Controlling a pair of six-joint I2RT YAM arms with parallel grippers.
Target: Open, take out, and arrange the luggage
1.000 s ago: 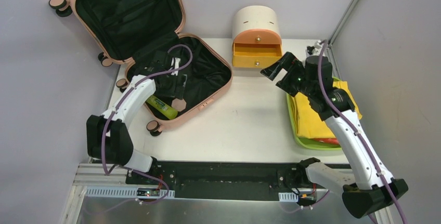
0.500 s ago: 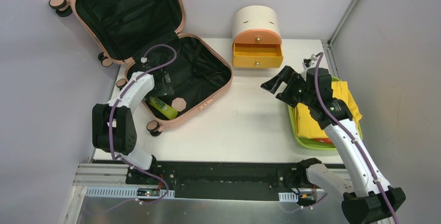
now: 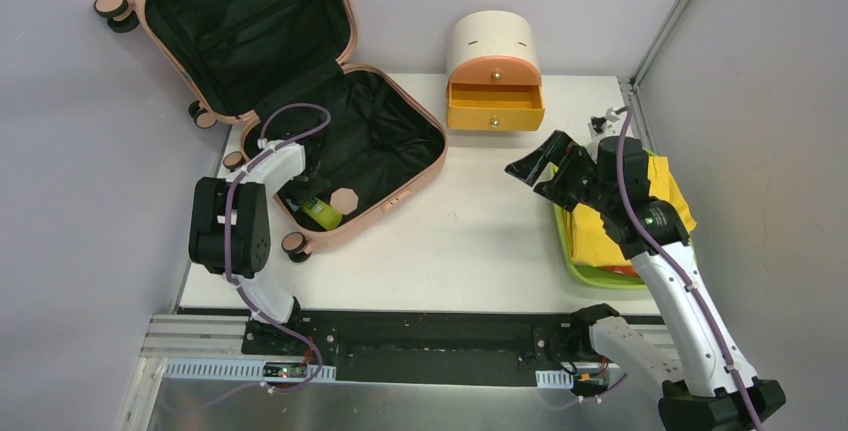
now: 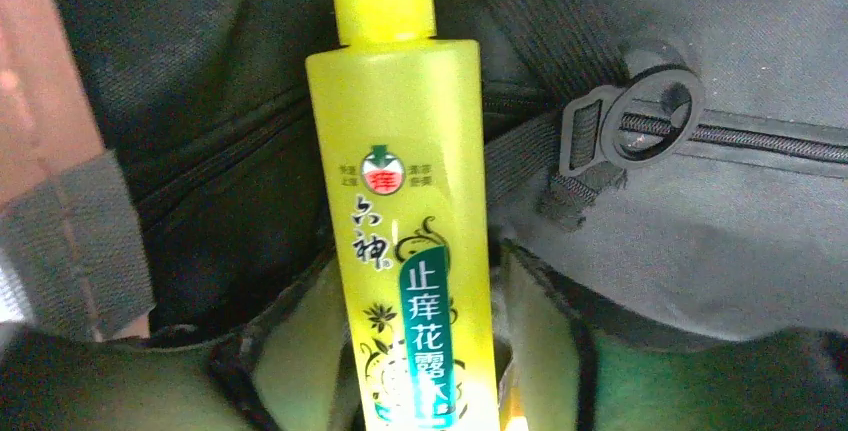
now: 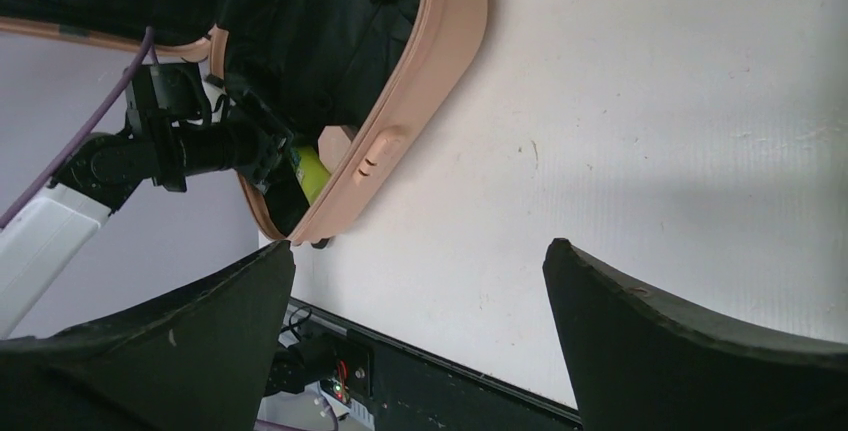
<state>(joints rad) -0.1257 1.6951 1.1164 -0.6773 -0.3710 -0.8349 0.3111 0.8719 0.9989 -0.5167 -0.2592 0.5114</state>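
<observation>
The luggage (image 3: 395,201) lies open at the far left of the bench (image 3: 470,241). Its peach-pink lid stands up against the wall and its black-lined lower half lies flat. The left hand (image 3: 303,188) is down inside that lower half, close to the near rim.

In the left wrist view, a yellow-green spray bottle (image 4: 410,181) lies lengthwise between the left hand's fingers (image 4: 295,351), its cap pointing away from the hand. One finger is on each side of the bottle's lower body, both very close to it. I cannot tell whether they are pressing on it. Past the fingers to the right, a grey strap buckle (image 4: 625,131) lies on the lining. A small peach-coloured piece (image 3: 344,199) rests in the luggage just beside the bottle, on the side away from the hand.

The right hand (image 3: 535,161) hovers over bare bench with its fingers spread wide and nothing between them. Its fingertips point toward the luggage, which is well apart from it. Behind this hand is a lime-green tray (image 3: 565,241) holding folded yellow cloth (image 3: 610,236). Beyond the hand, at the back of the bench, stands a cream drawer unit (image 3: 492,46) with its yellow drawer pulled out.
</observation>
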